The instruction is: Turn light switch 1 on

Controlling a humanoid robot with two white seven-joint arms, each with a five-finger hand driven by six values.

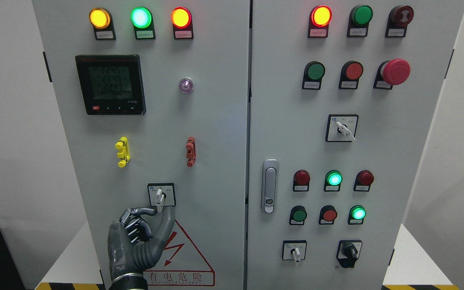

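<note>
A rotary selector switch (160, 195) with a white handle sits in a black-framed square low on the left cabinet door (215, 121). The handle points straight down. My left hand (161, 210) comes up from the bottom edge just below the switch. The index fingertip (151, 210) and the thumb (168, 219) pinch the lower end of the handle from either side. The other fingers are curled into the palm. The right hand is out of view.
Above the switch are a yellow clip (122, 152), a red clip (190, 151), a digital meter (110, 84) and three lit lamps. The right door carries a handle lock (269, 186), lamps, push buttons, a red emergency stop (395, 71) and three more selector switches.
</note>
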